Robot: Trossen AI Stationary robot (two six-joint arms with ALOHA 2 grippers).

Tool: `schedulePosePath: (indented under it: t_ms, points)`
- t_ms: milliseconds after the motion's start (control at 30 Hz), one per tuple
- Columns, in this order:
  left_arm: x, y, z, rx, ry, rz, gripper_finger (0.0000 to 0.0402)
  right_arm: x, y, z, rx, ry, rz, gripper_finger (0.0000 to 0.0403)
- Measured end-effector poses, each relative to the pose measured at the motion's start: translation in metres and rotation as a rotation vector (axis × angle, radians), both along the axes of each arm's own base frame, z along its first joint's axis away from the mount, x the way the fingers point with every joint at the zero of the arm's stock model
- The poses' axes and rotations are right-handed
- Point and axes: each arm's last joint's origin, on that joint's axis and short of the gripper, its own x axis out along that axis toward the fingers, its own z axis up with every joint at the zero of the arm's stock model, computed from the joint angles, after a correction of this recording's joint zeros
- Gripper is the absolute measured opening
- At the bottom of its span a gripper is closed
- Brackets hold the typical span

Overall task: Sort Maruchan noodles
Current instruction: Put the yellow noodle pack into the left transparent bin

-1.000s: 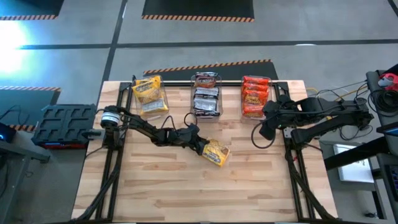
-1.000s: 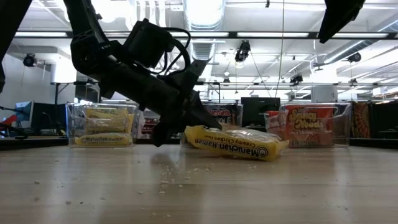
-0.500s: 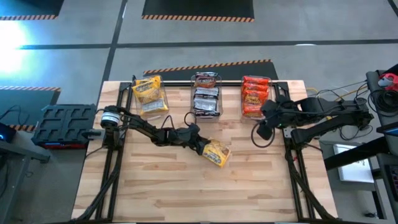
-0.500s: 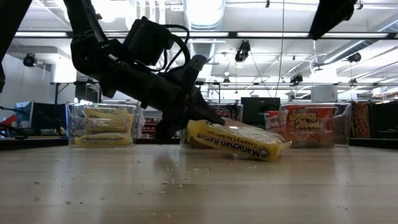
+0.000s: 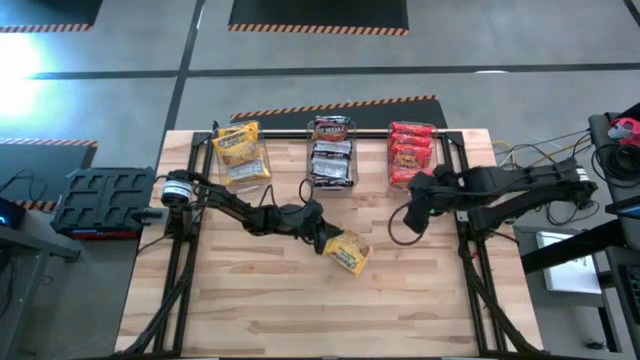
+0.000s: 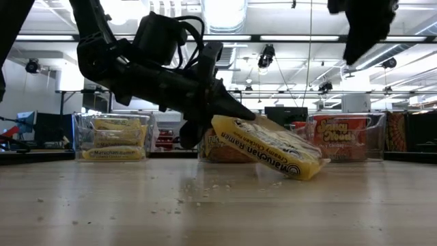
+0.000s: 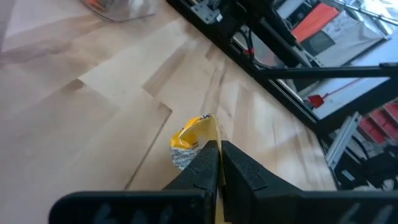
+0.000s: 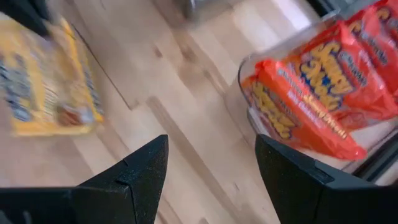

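A yellow Maruchan noodles packet (image 5: 347, 252) sits mid-table, tilted, with my left gripper (image 5: 322, 238) shut on it. In the low view the packet (image 6: 270, 150) slopes down away from the left gripper (image 6: 229, 116). My right gripper (image 5: 413, 208) hangs open above the table to the packet's right, in front of the red bin, with nothing between its fingers (image 8: 134, 180). The right wrist view shows the yellow packet (image 8: 50, 81) lying ahead of it. My left gripper pinches the yellow packet's thin end edge (image 7: 210, 132) between its two shut fingers. The fingers come from the table's left, slanting slightly down. The held end (image 6: 225, 126) is raised, and the opposite end (image 6: 307, 169) rests on the table, so the packet sits tilted.
Three clear bins stand along the far edge: yellow packets (image 5: 240, 155) at left, dark packets (image 5: 332, 152) in the middle, red packets (image 5: 410, 155) at right. Crumbs (image 6: 194, 188) lie on the wood near the packet. Black frame rails (image 5: 185, 250) run along both table sides.
My left gripper has tipped upward, raising the held end of the yellow packet, which now slopes more steeply while its other end stays on the table. My right gripper has come down and toward the table's left and near side, closer to the packet, still open.
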Motion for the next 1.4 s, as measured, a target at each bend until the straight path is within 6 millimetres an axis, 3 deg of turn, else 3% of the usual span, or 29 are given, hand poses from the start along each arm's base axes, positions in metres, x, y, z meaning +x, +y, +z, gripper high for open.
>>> schedulePosePath:
  t_ms: [233, 467, 767, 1000, 1200, 1400]
  points:
    - [0.001, -0.002, 0.002, 0.010, -0.021, -0.064, 0.0000, 0.008, 0.001, -0.036, 0.024, 0.040, 0.014, 0.0231]
    - [0.011, -0.009, 0.014, 0.043, -0.066, -0.174, 0.0000, 0.026, 0.001, -0.056, 0.162, -0.109, 0.133, 0.0231]
    - [0.014, -0.015, 0.014, 0.050, -0.030, -0.195, 0.0000, 0.040, -0.007, -0.087, 0.336, -0.306, 0.277, 0.0231]
    - [0.014, -0.017, 0.013, 0.039, -0.024, -0.199, 0.0000, 0.046, -0.011, -0.112, 0.429, -0.344, 0.320, 0.0240]
    - [0.011, -0.020, 0.007, -0.098, 0.058, -0.263, 0.0000, 0.057, -0.010, -0.135, 0.468, -0.277, 0.310, 0.0264]
    - [0.006, -0.032, 0.001, -0.179, 0.147, -0.302, 0.0000, 0.074, -0.007, -0.152, 0.579, -0.303, 0.381, 0.0263]
